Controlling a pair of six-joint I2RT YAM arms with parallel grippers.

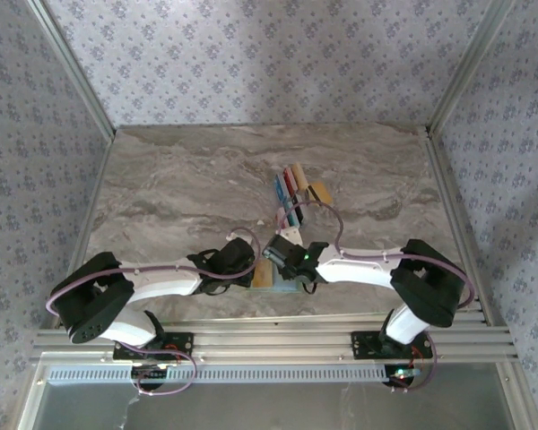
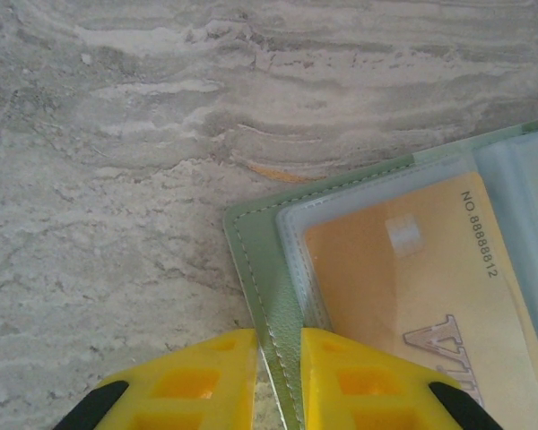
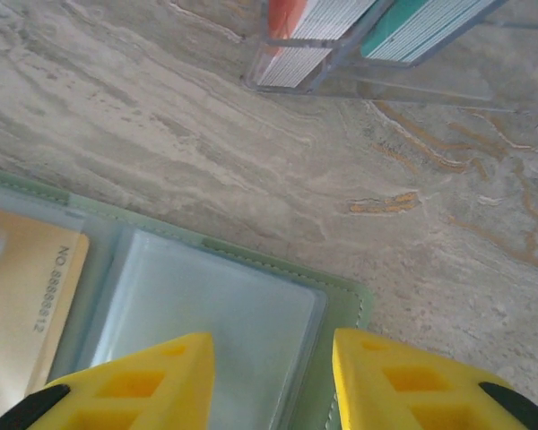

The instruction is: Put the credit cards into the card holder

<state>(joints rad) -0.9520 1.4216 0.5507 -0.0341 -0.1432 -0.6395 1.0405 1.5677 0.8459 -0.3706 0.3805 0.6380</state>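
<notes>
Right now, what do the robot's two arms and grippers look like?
The left arm and right arm have white shells, bulky black joint housings and a lilac cable looping along each. A small green light glows near the right wrist. The left gripper and right gripper have bright yellow fingers with recessed rectangular pockets and black outer trim.

Number on the tan card (image 2: 403,296): "NO. 8888812", in small dark print along one edge, read through a clear pocket of the card holder (image 2: 251,237).
Large letters on the same card: pale and outlined, cut off at the picture's edge. "VI" can be made out, the rest cannot.
Right wrist view, tan card (image 3: 18,296): the same "NO. 8888812", running sideways.
Standing cards (image 3: 412,27): fine lines, too blurred to read.
</notes>
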